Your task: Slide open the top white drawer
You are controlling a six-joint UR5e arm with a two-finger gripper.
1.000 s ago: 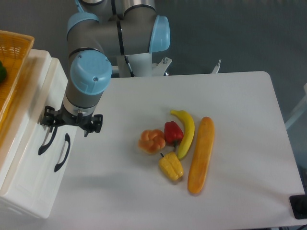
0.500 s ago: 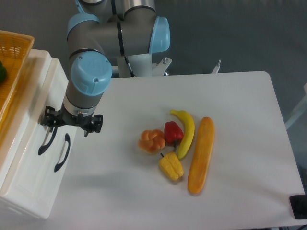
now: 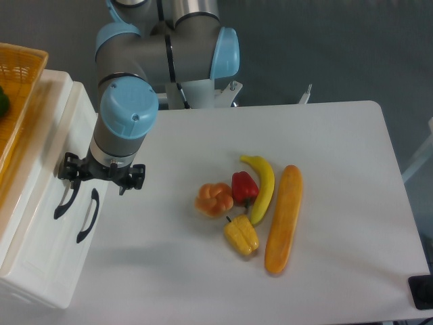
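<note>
Two glossy white plastic drawers sit in a boxy cabinet [image 3: 40, 223] at the table's [image 3: 338, 142] left edge, each fronted by a curved black bar handle. In the single fixed camera view, the top white drawer [image 3: 46, 159] is the one nearer the cabinet's upper face, its handle [image 3: 64, 201] lying just left of the lower drawer's handle [image 3: 88, 215]. A yellow wicker basket [image 3: 17, 88] rests on the cabinet top. The black gripper [image 3: 73, 177] hangs at the upper end of the top drawer's handle; its fingers are open, not clasping the bar. Mid-table lie a knobbly orange bun [image 3: 214, 199], a shiny red pepper [image 3: 244, 187], a yellow pepper [image 3: 241, 235], a curved banana [image 3: 262, 186] and a long smooth baguette [image 3: 283, 218].
</note>
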